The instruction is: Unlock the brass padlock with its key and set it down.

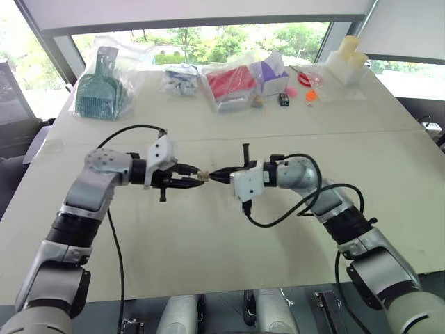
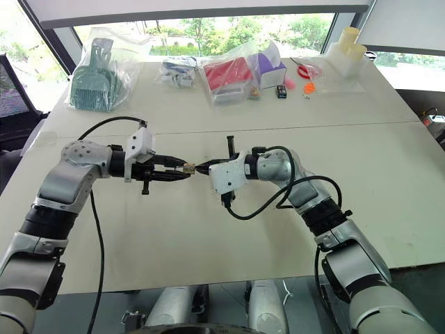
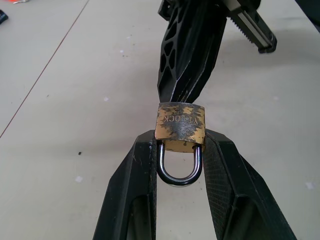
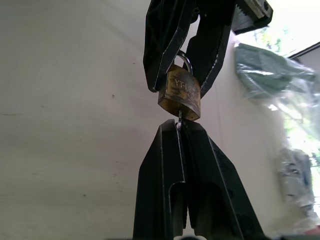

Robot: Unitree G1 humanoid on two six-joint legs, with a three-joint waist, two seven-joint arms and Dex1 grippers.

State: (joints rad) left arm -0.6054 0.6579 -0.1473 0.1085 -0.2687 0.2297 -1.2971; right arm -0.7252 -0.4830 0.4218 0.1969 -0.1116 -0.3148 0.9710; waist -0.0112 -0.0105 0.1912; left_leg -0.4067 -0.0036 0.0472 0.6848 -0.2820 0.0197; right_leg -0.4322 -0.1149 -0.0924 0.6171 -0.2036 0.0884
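Right wrist view: your left gripper (image 4: 182, 75) pinched the brass padlock (image 4: 180, 93) steady; right gripper (image 4: 180, 127), clamped on the key (image 4: 179, 116), met its keyway.

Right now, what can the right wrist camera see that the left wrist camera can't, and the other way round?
Right wrist view alone: the thin silvery key poking into the bottom of the brass padlock, pinched in the shut right end effector, plus bagged items by the window.

Left wrist view alone: the whole shackle loop and the lettering across the padlock's face.

Both: the padlock held up off the table between the left end effector's fingers, with the right end effector meeting it from the opposite side.
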